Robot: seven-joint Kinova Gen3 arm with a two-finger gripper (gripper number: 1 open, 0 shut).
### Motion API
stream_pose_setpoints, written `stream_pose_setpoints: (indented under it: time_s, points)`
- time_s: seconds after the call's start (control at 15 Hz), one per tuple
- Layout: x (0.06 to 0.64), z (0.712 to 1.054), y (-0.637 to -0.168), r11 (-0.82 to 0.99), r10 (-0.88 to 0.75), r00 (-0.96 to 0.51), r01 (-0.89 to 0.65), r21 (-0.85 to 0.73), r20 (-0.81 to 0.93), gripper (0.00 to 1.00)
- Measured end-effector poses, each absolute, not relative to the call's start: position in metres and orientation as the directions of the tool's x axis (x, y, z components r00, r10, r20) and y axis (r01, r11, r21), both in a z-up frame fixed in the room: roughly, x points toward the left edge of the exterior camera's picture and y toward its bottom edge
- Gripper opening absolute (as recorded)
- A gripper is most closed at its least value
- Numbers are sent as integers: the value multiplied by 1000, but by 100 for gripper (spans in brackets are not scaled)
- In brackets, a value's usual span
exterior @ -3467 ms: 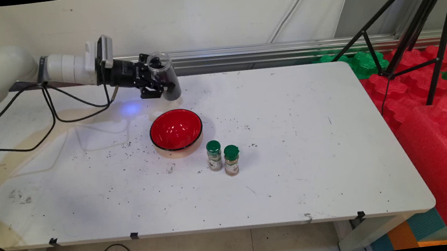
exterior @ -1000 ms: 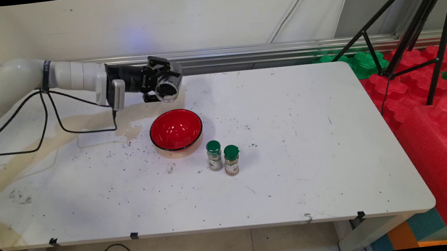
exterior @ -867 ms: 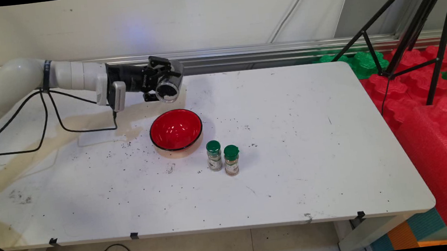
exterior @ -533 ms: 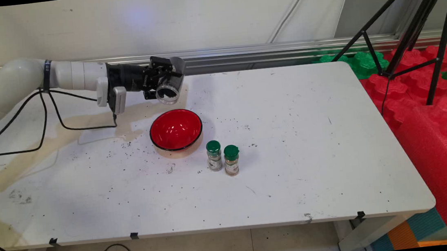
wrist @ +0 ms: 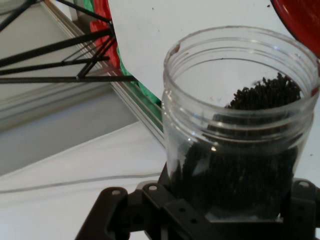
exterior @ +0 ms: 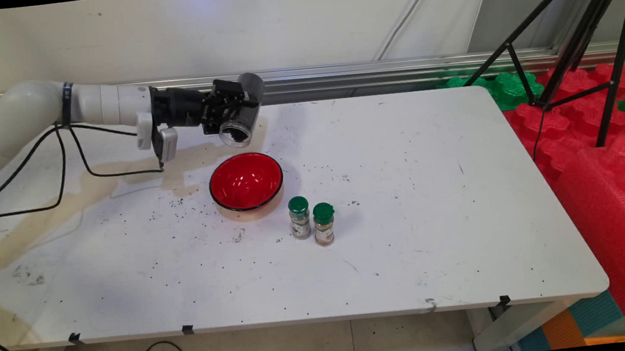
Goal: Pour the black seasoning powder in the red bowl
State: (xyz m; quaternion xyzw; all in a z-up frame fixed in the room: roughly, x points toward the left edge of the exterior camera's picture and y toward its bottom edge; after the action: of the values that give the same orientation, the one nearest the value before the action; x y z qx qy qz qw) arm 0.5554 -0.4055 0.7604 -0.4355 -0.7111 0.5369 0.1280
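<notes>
- The hand hung above the far left part of the counter, pinching a clear plastic jar between its fingers; the hand view showed the linkage closed around the jar's lower body.
- The jar was lidless and tipped over, its open mouth aimed down and toward the near side, just beyond the far rim of the red bowl. Dark granules filled much of it and had slid up toward the mouth.
- The red bowl stood on the counter below and in front of the jar, apart from it. No granules could be seen inside the bowl, so nothing looked poured in so far; dark specks lay scattered on the counter around it.
- To the right of the bowl and nearer the camera, two small spice jars with green caps stood upright, just beside each other and untouched.
</notes>
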Motion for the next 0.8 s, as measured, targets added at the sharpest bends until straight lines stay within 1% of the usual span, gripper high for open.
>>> stream_pose_setpoints:
  time_s: [0.4,0.8]
  points:
    - [550,764,-404,-59,759,-523,538,-841,-387,0]
    - [548,766,-398,-124,754,-479,569,-813,-450,0]
